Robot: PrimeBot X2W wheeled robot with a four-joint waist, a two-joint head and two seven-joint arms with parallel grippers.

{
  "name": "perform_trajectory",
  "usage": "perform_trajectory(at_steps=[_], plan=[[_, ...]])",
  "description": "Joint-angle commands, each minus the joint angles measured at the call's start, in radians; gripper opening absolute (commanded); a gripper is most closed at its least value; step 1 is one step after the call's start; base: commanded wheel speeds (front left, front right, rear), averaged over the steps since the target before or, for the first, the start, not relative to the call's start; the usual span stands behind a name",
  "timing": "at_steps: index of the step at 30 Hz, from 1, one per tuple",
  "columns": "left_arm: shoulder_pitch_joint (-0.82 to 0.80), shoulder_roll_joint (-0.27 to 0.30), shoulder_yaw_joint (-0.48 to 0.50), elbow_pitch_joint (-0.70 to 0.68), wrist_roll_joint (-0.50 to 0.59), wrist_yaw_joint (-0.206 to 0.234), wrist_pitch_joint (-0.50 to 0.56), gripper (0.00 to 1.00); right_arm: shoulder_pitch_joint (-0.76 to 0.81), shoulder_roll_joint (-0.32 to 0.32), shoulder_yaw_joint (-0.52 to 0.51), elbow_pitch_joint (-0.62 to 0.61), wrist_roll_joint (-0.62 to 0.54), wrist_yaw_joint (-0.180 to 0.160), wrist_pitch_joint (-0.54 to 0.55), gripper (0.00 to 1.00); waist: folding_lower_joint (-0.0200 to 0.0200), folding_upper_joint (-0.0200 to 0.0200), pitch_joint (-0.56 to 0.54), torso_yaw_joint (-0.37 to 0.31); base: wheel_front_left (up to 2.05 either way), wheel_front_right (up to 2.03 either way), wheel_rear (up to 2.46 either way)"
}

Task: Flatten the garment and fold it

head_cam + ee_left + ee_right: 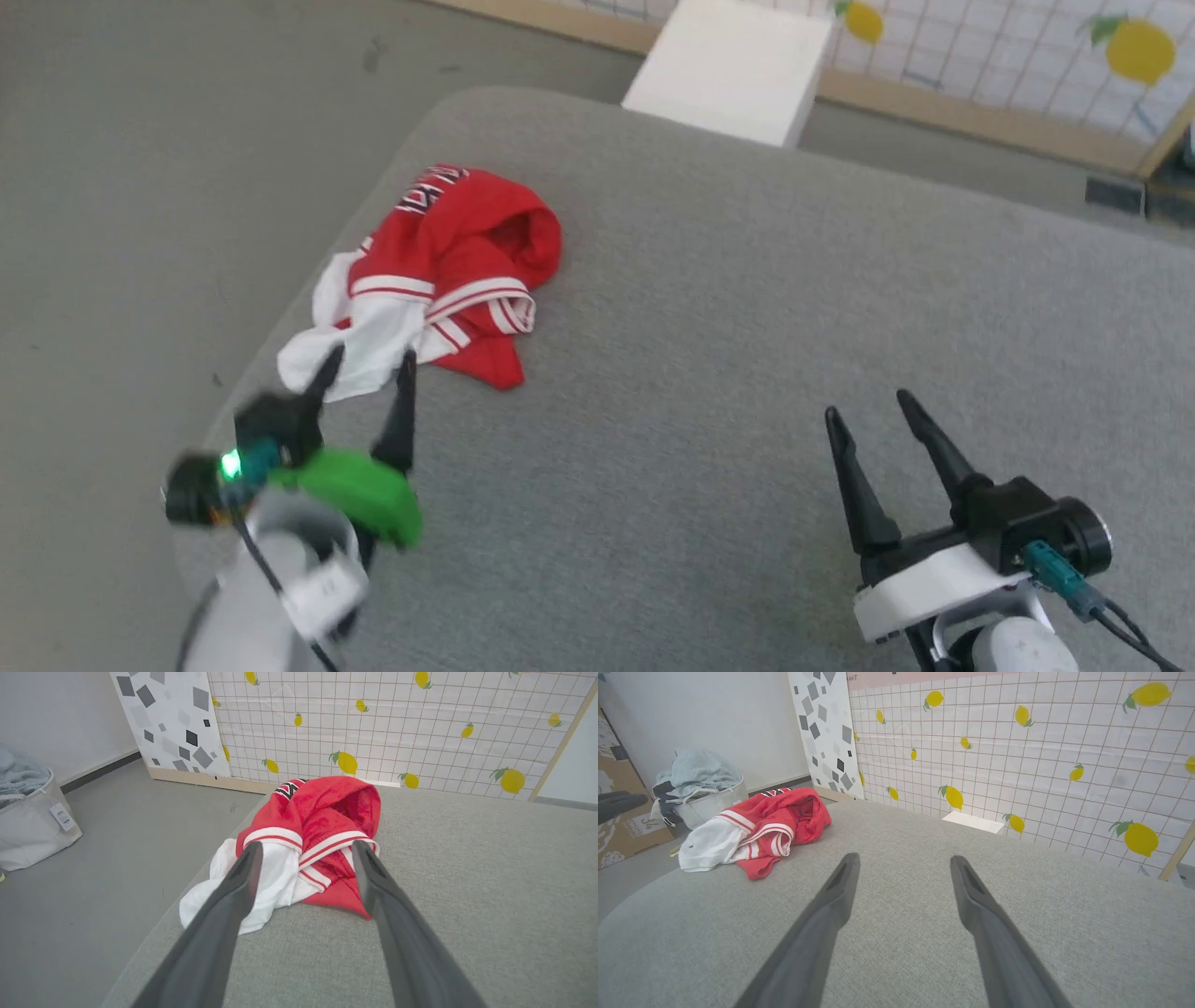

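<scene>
Garment (448, 252) crumpled on grey surface (747, 373), white box (733, 70) beyond

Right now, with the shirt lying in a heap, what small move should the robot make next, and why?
Probably ease the left hand forward and down onto the white sleeve. The garment lies crumpled near the left edge of the grey cushion, the open left hand points at that sleeve, and the open right hand is well apart from it.

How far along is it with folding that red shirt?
Nothing looks done: the shirt lies crumpled near the edge of the grey cushion. In hand: the left gripper, open, points at its white sleeve; the right gripper sits open, well apart. Flattening and folding are all left.
</scene>
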Motion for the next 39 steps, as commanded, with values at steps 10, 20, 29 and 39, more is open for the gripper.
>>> perform_trajectory(at_steps=[10,20,29,39], plan=[[-0.352,0.198,-0.091,0.175,-0.159,-0.036,0.357,1.0,-0.07,-0.003,-0.013,-0.073,-0.042,-0.002,0.002,1.0,0.0,0.0031,0.209,-0.164,0.0,0.0,0.0],[-0.561,0.357,-0.18,0.287,-0.458,-0.037,0.772,1.0,-0.106,-0.004,-0.007,-0.091,-0.042,-0.002,0.005,1.0,0.0,0.0031,0.303,-0.237,0.0,0.0,0.0],[-0.572,0.413,-0.177,0.386,-0.538,-0.036,0.958,1.0,-0.116,-0.002,-0.005,-0.071,-0.035,-0.002,-0.001,1.0,0.0,0.0031,0.322,-0.279,0.0,0.0,0.0],[-0.559,0.425,-0.167,0.356,-0.551,-0.036,0.85,0.0,-0.097,0.0,-0.013,-0.042,-0.035,-0.002,-0.004,1.0,0.0,0.0031,0.251,-0.265,0.0,0.0,0.0]])
